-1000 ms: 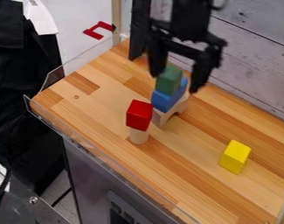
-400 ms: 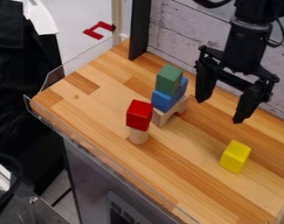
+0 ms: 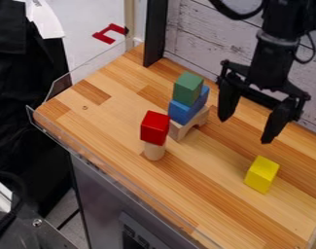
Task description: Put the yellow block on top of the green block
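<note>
One yellow block (image 3: 261, 174), below pincer (image 3: 245, 130) (jaws spread)

From here, open lane on wood top (image 3: 205, 180) between yellow block (image 3: 261, 174) and stacks; low pass blocked by green block (image 3: 188, 89) on blue block (image 3: 183, 112) on arch (image 3: 178, 131), red block (image 3: 155, 128) on peg (image 3: 154, 151) beside; plank wall (image 3: 209, 41) behind

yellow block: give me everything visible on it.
The yellow block is a small, plain, boxy piece, solid yellow, with a smooth painted look. It sits on the wooden counter, roughly lined up with the plank lines, apart from the other blocks. Nothing rests on it, and the open pincer hangs above the counter without touching it.
</note>
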Action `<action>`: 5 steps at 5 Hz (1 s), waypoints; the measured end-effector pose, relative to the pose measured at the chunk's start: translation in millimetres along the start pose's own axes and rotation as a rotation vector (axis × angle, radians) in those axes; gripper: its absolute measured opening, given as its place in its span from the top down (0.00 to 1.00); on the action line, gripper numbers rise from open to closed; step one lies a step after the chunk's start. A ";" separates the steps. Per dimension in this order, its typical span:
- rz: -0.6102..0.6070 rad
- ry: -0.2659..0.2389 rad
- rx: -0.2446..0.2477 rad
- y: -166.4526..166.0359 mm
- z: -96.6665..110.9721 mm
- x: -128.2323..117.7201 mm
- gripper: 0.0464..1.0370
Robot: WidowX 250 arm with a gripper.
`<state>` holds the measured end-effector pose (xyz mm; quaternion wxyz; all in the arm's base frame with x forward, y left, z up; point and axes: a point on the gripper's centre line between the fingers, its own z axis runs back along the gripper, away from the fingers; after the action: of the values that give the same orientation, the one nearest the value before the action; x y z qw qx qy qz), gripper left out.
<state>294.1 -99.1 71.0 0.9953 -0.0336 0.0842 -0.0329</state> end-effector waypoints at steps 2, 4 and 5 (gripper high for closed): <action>0.006 0.028 0.006 -10.9 -15.9 4.4 0.04; 0.020 0.056 0.003 -17.1 -28.9 8.7 0.04; 0.022 0.070 0.003 -18.9 -33.3 9.3 0.04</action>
<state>296.4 -120.6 38.1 0.9921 -0.0300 0.1193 -0.0233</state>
